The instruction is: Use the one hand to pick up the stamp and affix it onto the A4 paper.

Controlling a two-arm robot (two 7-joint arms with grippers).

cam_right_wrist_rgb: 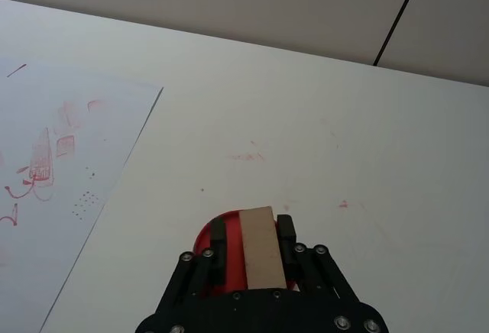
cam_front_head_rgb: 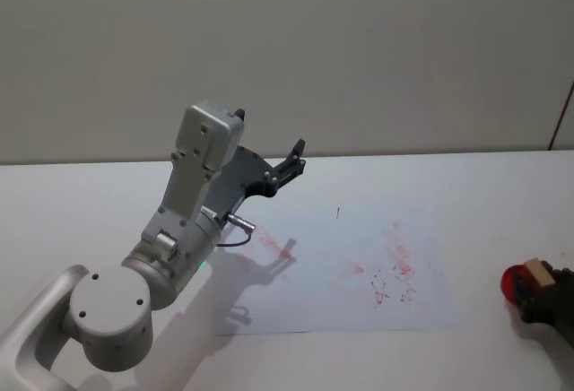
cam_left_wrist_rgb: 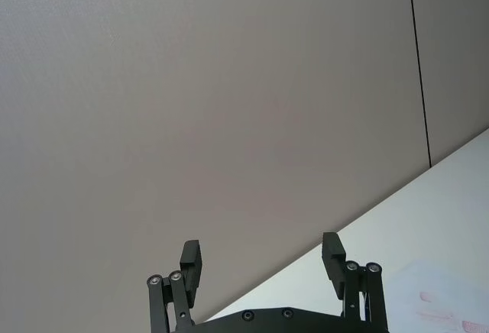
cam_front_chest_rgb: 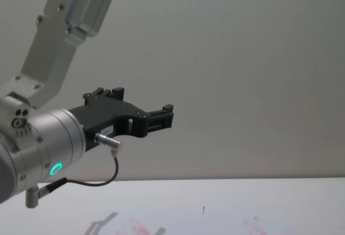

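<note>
Plain pale wall point(cam_front_head_rgb: 377, 50) behind a white tabletop point(cam_front_head_rgb: 484, 185). On the tabletop, a sheet of A4 paper point(cam_front_head_rgb: 341, 292), flat, blotched with red ink, lying off to the left of the right gripper's jaws and apart from them. Left gripper point(cam_left_wrist_rgb: 261, 250) up clear of the work, jaws spread wide on nothing, aimed at the wall. Right gripper point(cam_right_wrist_rgb: 250, 230) low, out past the paper's right edge, jaws closing on the stamp point(cam_right_wrist_rgb: 258, 249): tan block between both fingers, with a red disc point(cam_right_wrist_rgb: 203, 240) just under the jaws, likely an ink pad. Judged as the pick-up step, with the grasp not yet made. Next: finish closing, lift, carry leftward over a bare patch of paper, lower squarely and press, keeping the stamp face flat.
</note>
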